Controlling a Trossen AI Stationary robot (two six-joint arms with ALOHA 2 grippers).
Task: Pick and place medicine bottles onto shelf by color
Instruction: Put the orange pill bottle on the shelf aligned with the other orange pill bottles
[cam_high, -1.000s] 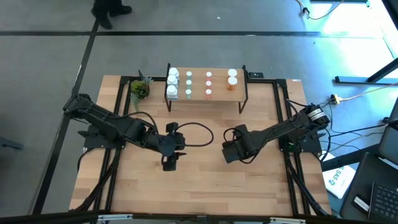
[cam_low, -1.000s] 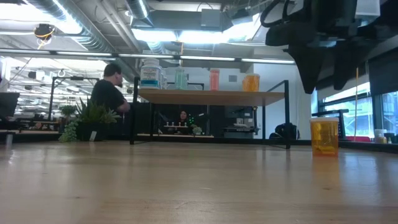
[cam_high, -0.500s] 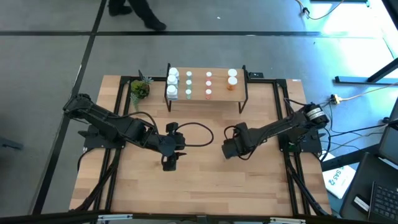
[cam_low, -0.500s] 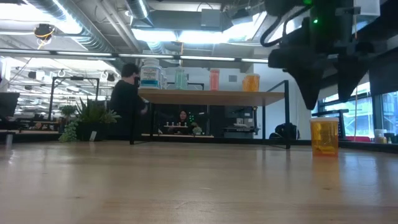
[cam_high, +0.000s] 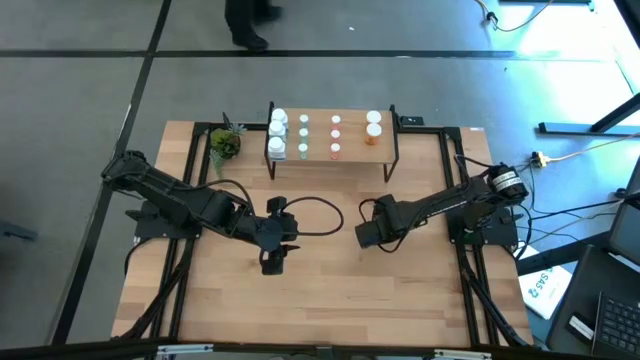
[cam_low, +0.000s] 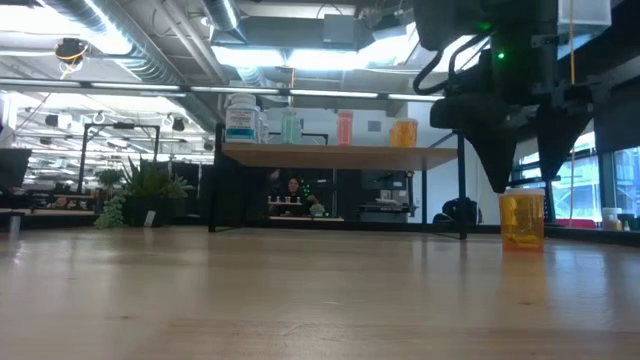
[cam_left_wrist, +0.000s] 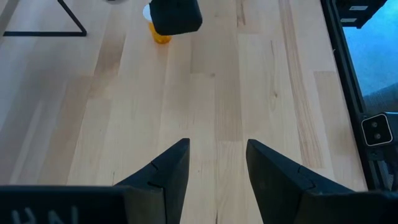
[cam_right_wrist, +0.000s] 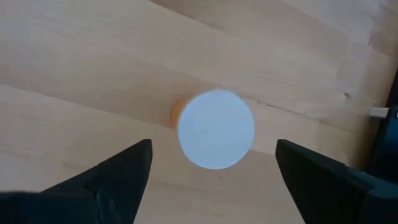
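The right gripper (cam_low: 525, 185) is hanging over the middle of the table with its two fingers (cam_right_wrist: 112, 180) spread wide, pointing straight down and holding nothing. Directly beneath it an orange bottle (cam_low: 521, 220) with a white cap (cam_right_wrist: 216, 129) is standing upright on the bare wood, and the fingertips are sitting just above and to either side of it, not touching it. Seen from overhead, that gripper is hiding the bottle entirely.

The left gripper (cam_high: 273, 262) is waiting near the table's middle too, a little to the left of its partner and well apart from the bottle. Its fingers (cam_left_wrist: 168, 177) are standing partly open with bare tabletop showing between them, gripping nothing.

Farther back, the shelf (cam_high: 350, 158) is standing at the far edge of the table (cam_high: 330, 300), carrying the other bottles in short rows by colour: white ones (cam_high: 277, 133) at the left end, then pale green (cam_high: 304, 135), then pink-red (cam_high: 335, 135), and orange with white caps (cam_high: 373, 125) at the right. A small potted plant (cam_high: 225, 143) is sitting just beside the shelf's left end. Beyond the table a person (cam_high: 245, 20) is walking past on the grey floor.
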